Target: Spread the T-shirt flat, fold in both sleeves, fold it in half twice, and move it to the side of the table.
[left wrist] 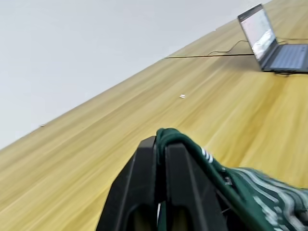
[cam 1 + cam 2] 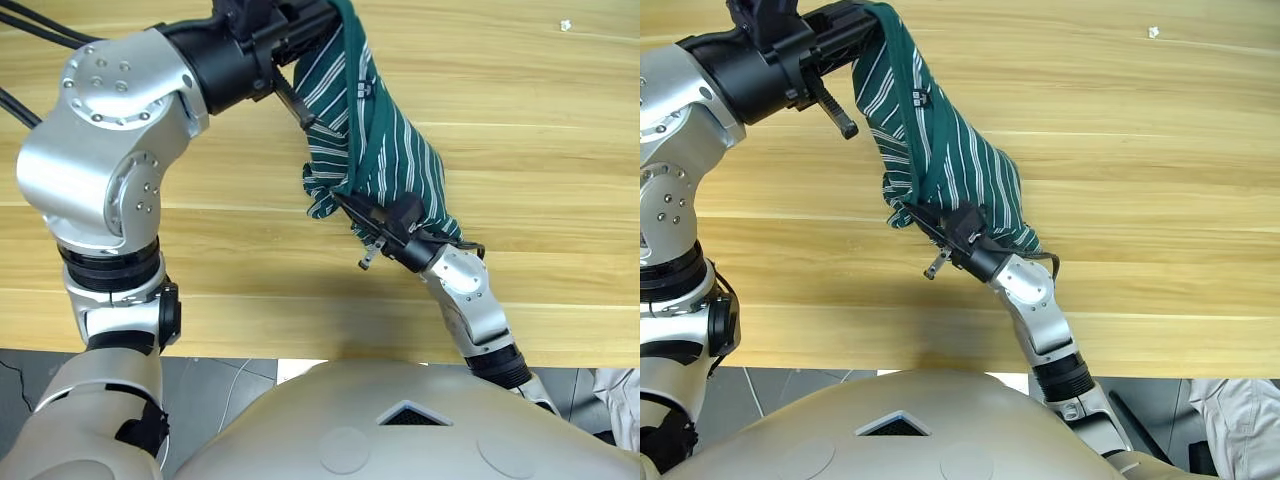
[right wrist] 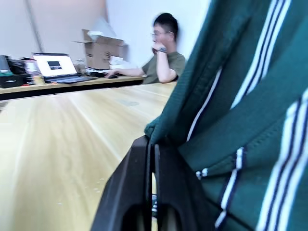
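- Black-fingered left claw (image 2: pixel 318 35) sits high at the far side of the scene, left of centre. Its fingers (image 1: pixel 144 183) are pressed together over a fold of the dark green T-shirt with thin white stripes (image 2: pixel 380 140).
- Right claw (image 2: pixel 352 208) is nearer and a little to the right. It is likewise clamped on the fabric, and its wrist view shows the fingers (image 3: pixel 139 183) squeezed flat with a hem caught between them.
- Between the two claws the T-shirt hangs in a broad, loosely folded drape that slopes from far left down to near right. No sleeve can be picked out, and I cannot tell whether its low end touches the wood.
- Under it lies the pale wooden bench (image 2: pixel 540 170), with a small white scrap (image 2: pixel 565 25) at the far right.
- Step in hand, as I judge it, is the first one, spreading flat. Nothing is folded yet.
- Next move calls for drawing the claws apart to take out the loose folds. The cloth then needs lowering evenly so it lands open rather than creased. If the grips sit on unhelpful edges, a regrasp may be needed.
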`<state>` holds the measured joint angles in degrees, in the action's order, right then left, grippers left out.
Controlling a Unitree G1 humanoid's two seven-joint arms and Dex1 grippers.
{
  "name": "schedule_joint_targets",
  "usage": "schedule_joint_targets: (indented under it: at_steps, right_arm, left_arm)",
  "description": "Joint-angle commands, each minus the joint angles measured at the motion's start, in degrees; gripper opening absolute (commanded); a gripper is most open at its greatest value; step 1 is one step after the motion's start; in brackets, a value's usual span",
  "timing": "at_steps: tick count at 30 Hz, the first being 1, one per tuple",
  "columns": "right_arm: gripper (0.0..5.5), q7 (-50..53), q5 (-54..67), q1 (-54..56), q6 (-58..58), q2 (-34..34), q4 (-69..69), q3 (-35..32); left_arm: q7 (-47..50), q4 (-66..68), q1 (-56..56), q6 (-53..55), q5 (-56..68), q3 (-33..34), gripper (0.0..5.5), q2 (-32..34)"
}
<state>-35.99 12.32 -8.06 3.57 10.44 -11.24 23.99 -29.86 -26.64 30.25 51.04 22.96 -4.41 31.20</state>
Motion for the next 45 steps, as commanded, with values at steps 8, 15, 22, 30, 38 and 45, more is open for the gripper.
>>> schedule_joint_targets:
  at_steps: [8, 15, 22, 30, 38, 45]
  right_arm:
    - [0.02, -28.2, 5.6, 2.0, -3.7, 33.7, -7.5, -12.1]
    - [0.02, -26.7, -6.5, 20.9, 3.2, 37.2, 5.8, -14.4]
    - [0.02, -17.0, -13.2, 36.2, 11.9, 34.4, 18.2, -17.8]
    - [0.02, -15.0, -17.3, 58.1, 21.6, 34.4, 38.1, -17.7]
    - [0.02, -29.1, 3.4, 53.9, 9.5, 33.7, 25.3, -20.8]
    - [0.02, -39.1, 31.5, 33.1, -14.4, 41.9, -5.5, -29.5]
  left_arm:
    - [-7.7, 3.9, -14.7, -19.5, -9.4, -2.5, 0.03, 8.8]
    - [-11.3, -6.5, -21.7, -20.8, -6.7, -2.2, 0.03, 9.1]
    - [-5.6, -2.5, -5.0, -15.2, -2.1, 6.2, 0.03, 6.0]
    - [-5.1, 17.4, 20.2, -17.7, -9.5, 1.1, 0.03, 5.4]
    - [-14.0, 9.1, 14.0, -16.5, -8.6, -3.1, 0.03, 9.7]
    - [-28.1, -13.9, -4.3, -15.6, 4.1, 2.6, 0.03, 19.8]
